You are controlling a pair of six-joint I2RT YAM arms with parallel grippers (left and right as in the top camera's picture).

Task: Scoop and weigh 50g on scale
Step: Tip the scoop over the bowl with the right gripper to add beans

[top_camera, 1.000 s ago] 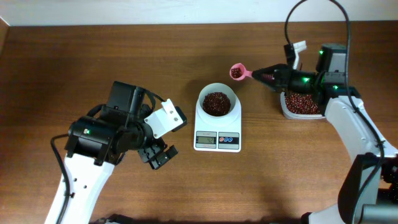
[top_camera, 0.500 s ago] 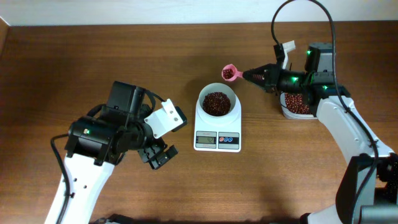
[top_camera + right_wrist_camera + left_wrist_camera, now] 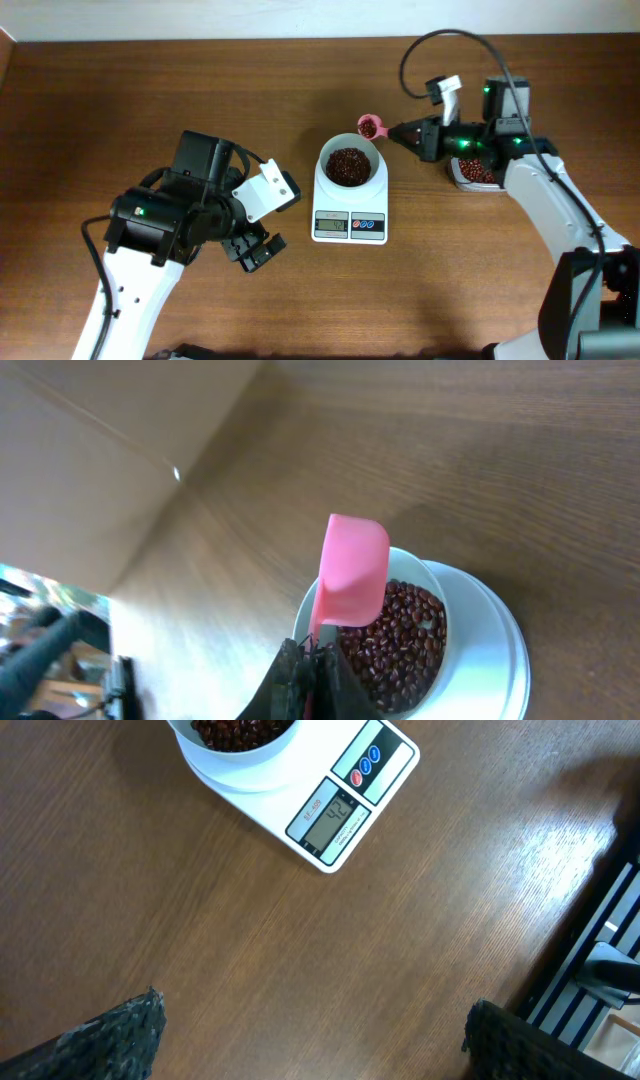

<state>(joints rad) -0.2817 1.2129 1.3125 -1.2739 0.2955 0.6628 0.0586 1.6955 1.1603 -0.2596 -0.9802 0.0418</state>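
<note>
The scale [image 3: 350, 205] stands at mid-table. Its bowl [image 3: 349, 165] sits on the platform and contains beans [image 3: 348, 166]. In the left wrist view the display appears to read 42.

The right gripper [image 3: 396, 131] has its jaws closed tight on the handle of the pink spoon [image 3: 371, 126]. The spoon carries beans and is level at the bowl's far right rim. The tub [image 3: 478, 174] of beans sits under the right arm.

The left gripper [image 3: 257, 250] has its jaws fully spread and holds nothing. It is near the scale's left side, above bare table [image 3: 300, 950].
</note>
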